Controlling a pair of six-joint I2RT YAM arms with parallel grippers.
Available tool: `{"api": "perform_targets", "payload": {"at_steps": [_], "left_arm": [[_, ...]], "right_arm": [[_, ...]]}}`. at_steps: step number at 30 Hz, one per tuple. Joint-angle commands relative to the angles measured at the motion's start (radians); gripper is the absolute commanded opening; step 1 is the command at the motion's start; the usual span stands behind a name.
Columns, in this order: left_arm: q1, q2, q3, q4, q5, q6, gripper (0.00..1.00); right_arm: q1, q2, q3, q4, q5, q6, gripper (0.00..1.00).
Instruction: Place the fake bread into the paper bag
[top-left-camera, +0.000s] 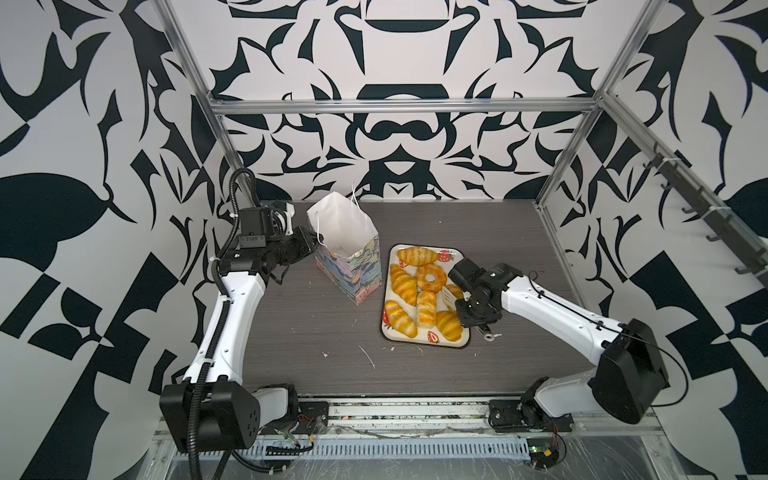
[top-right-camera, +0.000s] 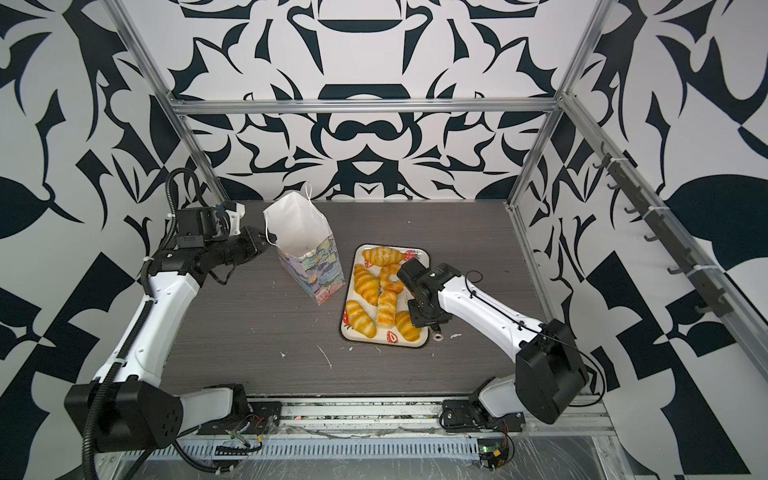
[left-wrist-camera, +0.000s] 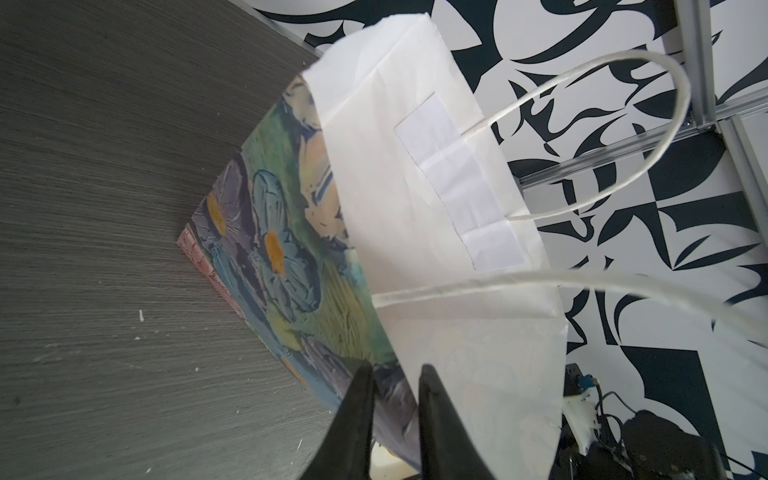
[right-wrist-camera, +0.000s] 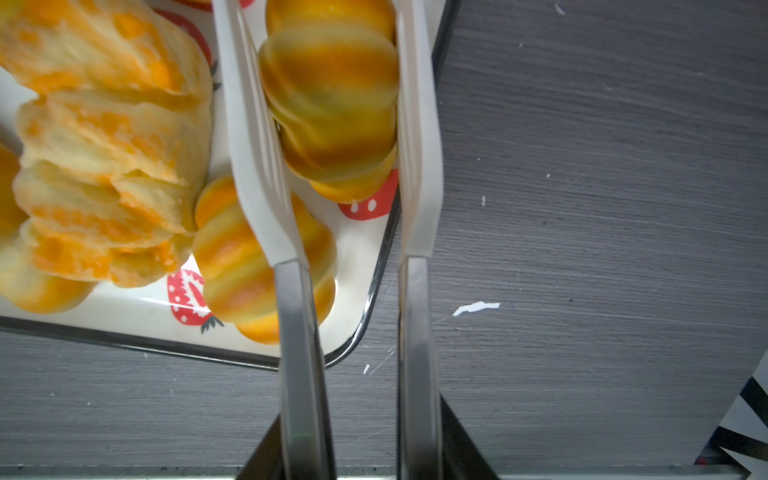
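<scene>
Several pieces of fake bread lie on a strawberry-print tray (top-left-camera: 387, 332), among them a croissant (top-left-camera: 417, 255) and a ring doughnut (top-left-camera: 432, 278). My right gripper (right-wrist-camera: 359, 415), part open, holds a pair of white-tipped tongs (right-wrist-camera: 257, 166). The tongs' blades flank one striped roll (right-wrist-camera: 332, 95) at the tray's right edge, touching its sides. The paper bag (top-left-camera: 353, 266) stands upright and open, left of the tray. My left gripper (left-wrist-camera: 395, 370) is shut on the bag's near wall (left-wrist-camera: 415, 187), one finger on the printed outside and one on the white inside.
The tray (top-right-camera: 415, 345) sits close to the bag (top-right-camera: 316, 270), on a dark wood-grain table (top-left-camera: 311, 332). Small white scraps lie on the table in front of the tray. Metal frame posts and patterned walls enclose the back and sides.
</scene>
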Motion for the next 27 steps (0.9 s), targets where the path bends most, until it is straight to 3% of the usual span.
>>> {"api": "perform_targets", "payload": {"at_steps": [1,27], "left_arm": [[-0.005,-0.008,0.018,-0.014,0.002,0.004,0.23],[-0.005,-0.004,0.023,-0.016,0.0,0.006,0.23]], "right_arm": [[0.003,-0.058,0.057,-0.034,0.038,-0.002,0.43],[0.004,-0.087,0.277,-0.098,0.055,-0.009,0.41]]}}
